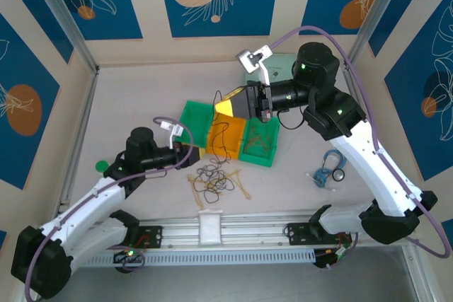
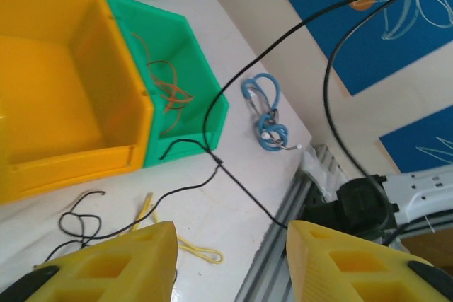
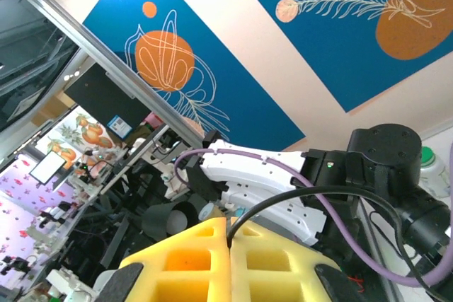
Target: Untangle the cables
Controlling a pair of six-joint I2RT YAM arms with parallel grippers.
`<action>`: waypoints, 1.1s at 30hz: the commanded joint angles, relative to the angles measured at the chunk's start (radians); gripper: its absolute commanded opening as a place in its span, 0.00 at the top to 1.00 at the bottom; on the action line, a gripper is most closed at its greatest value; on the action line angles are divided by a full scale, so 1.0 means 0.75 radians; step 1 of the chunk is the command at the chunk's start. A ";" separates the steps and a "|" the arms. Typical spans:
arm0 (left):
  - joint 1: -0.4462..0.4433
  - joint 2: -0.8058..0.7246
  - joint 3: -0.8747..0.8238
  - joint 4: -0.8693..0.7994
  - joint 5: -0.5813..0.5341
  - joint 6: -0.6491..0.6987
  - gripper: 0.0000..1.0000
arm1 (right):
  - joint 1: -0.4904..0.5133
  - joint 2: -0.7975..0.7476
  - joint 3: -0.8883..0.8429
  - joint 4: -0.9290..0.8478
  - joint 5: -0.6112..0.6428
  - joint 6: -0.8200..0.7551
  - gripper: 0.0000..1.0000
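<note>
My right gripper (image 1: 219,106) hangs above the bins, shut on a black cable (image 3: 283,203) pinched between its yellow fingers (image 3: 185,259). That cable (image 1: 220,136) drops to the tangle of black and yellow cables (image 1: 215,178) on the table. My left gripper (image 1: 197,153) hovers low beside the tangle. In the left wrist view its jaws (image 2: 230,235) stand apart. The black cable (image 2: 212,132) runs taut past a knot to the edge of the right finger (image 2: 340,259). A yellow loop (image 2: 192,249) lies below. Red-orange cables (image 2: 168,86) lie in the green bin (image 2: 205,83).
An orange bin (image 1: 228,141) sits between two green bins (image 1: 192,113) (image 1: 263,157). A pale green tray (image 1: 277,68) stands behind. A blue stethoscope lies at the right. The aluminium rail (image 1: 212,228) runs along the near edge.
</note>
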 commanded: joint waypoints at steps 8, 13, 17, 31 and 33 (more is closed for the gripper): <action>-0.043 0.024 0.026 0.132 0.056 -0.017 0.53 | -0.046 0.024 0.071 0.053 -0.080 0.058 1.00; -0.055 0.043 -0.018 0.122 0.007 0.033 0.51 | -0.056 0.032 0.089 0.175 -0.146 0.150 1.00; -0.058 0.077 -0.089 0.090 -0.098 0.098 0.51 | -0.095 0.020 0.079 0.238 -0.132 0.206 1.00; -0.158 0.268 -0.070 0.158 -0.325 0.170 0.56 | -0.309 -0.151 -0.319 0.596 -0.056 0.530 1.00; -0.178 0.314 -0.035 0.138 -0.337 0.185 0.57 | -0.330 -0.168 -0.357 0.620 -0.059 0.549 1.00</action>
